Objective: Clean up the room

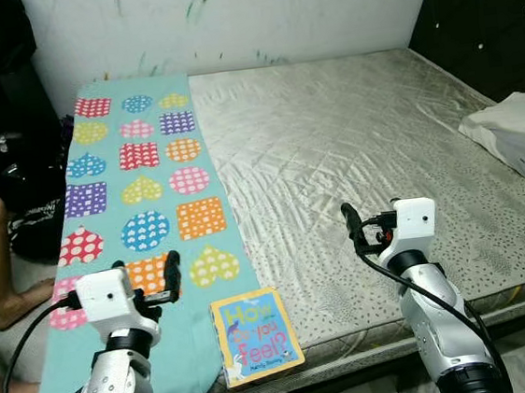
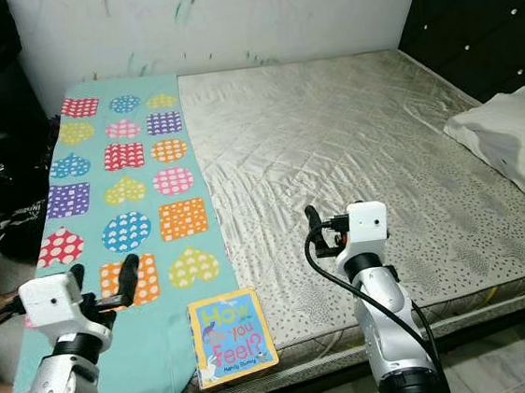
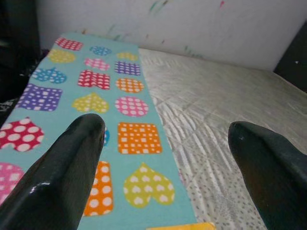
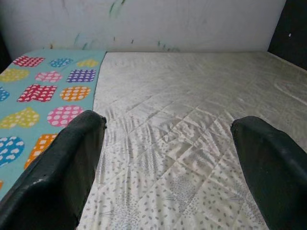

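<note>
Left pincer (image 3: 163,158) spread over patterned blanket (image 1: 140,191); right pincer (image 4: 168,163) spread over bare mattress (image 1: 361,149); book (image 1: 255,335) at edge.

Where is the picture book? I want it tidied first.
The picture book lies at the mattress's near edge, left of centre, partly on the patterned teal mat, beside the left claw.

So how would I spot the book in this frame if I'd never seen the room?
Find the bare mattress, then the teal blanket with dotted hearts and squares along its left side. At the blanket's near right corner, by the mattress's front edge, lies the book: yellow-bordered, blue cover, titled "How do you feel?", the sole flat printed item there.
</note>
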Motion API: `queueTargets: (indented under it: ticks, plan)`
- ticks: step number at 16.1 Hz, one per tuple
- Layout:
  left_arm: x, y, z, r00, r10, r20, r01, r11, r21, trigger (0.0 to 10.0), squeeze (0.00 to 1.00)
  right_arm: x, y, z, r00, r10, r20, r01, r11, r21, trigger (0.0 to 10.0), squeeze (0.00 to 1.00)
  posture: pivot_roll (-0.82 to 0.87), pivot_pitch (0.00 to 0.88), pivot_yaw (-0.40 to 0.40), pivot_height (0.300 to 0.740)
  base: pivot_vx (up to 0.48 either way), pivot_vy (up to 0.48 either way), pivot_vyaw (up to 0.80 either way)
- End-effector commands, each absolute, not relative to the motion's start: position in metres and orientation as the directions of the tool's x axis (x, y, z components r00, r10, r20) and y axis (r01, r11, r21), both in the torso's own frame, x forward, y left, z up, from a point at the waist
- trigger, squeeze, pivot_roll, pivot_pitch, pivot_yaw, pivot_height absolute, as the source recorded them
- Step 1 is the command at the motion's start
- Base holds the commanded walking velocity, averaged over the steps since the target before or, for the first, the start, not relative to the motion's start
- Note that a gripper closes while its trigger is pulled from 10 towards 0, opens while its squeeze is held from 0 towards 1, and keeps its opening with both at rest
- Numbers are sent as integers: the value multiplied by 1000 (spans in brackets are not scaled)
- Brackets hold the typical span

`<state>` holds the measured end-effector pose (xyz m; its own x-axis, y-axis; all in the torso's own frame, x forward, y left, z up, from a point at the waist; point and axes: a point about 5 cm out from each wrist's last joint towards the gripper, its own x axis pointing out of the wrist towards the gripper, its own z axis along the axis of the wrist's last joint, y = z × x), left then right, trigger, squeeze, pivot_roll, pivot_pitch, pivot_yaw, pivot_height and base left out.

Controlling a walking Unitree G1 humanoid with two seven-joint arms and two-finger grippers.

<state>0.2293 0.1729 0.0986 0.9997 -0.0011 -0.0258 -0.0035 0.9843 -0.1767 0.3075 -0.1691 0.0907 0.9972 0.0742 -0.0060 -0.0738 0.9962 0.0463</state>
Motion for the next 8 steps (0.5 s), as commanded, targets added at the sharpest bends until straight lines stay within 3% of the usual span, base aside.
queueTargets:
  ticks: [1, 6, 8]
  plan:
    - [230, 171, 95, 999, -18, -49, 10, 985, -170, 10000, 0, 306, -175, 90, 998, 52, -19, -51, 997, 60, 10000, 0, 10, 43, -77, 740, 0, 0, -800]
    - [230, 170, 95, 998, -24, -58, 14, 984, -177, 10000, 0, 305, -175, 91, 999, 52, -14, -51, 998, 49, 10000, 0, 6, 61, -79, 740, 0, 0, -750]
    - [230, 171, 94, 997, -25, -72, 11, 981, -195, 10000, 0, 305, -176, 93, 999, 53, -9, -53, 998, 40, 10000, 0, 2, 81, -79, 740, 0, 0, 0]
